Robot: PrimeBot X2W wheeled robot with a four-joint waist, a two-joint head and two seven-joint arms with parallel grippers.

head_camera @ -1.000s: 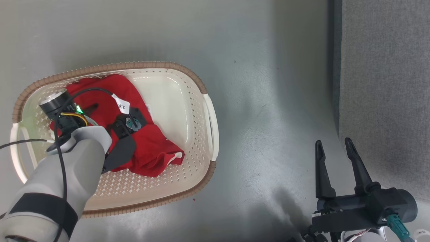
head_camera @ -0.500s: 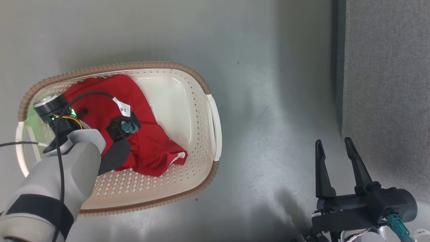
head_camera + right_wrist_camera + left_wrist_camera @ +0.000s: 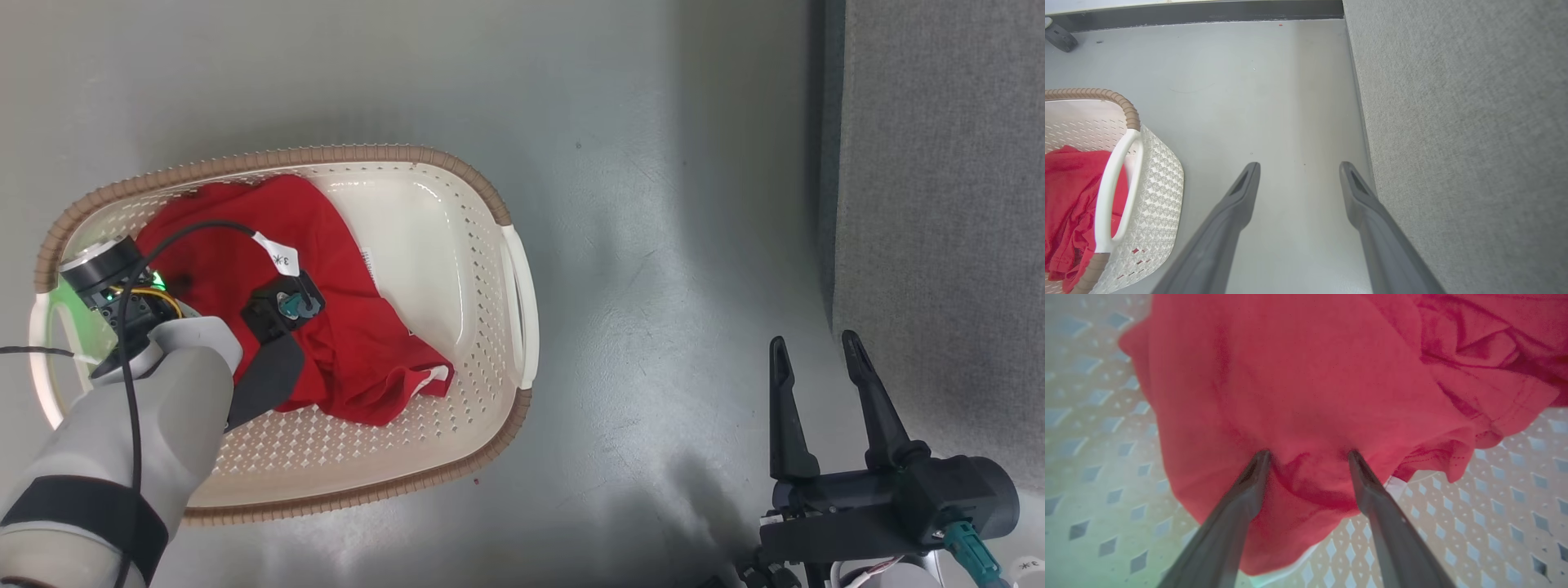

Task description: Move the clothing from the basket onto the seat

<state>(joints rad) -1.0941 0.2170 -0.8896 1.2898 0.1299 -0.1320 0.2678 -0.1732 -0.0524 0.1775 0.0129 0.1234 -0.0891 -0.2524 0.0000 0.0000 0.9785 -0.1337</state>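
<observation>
Now left claw [image 3: 1308, 454] shifted sideways, spread wide, tips seemingly pressing clothing [image 3: 1310, 375] in basket [image 3: 457, 269], right claw [image 3: 814, 343] open, unmoved.

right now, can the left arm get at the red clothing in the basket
Probably yes. The left arm's fingers stand open with their tips looking pressed into the red garment, which lies in the basket. Nothing sits between them and the fabric, so closing should catch a fold.
</observation>
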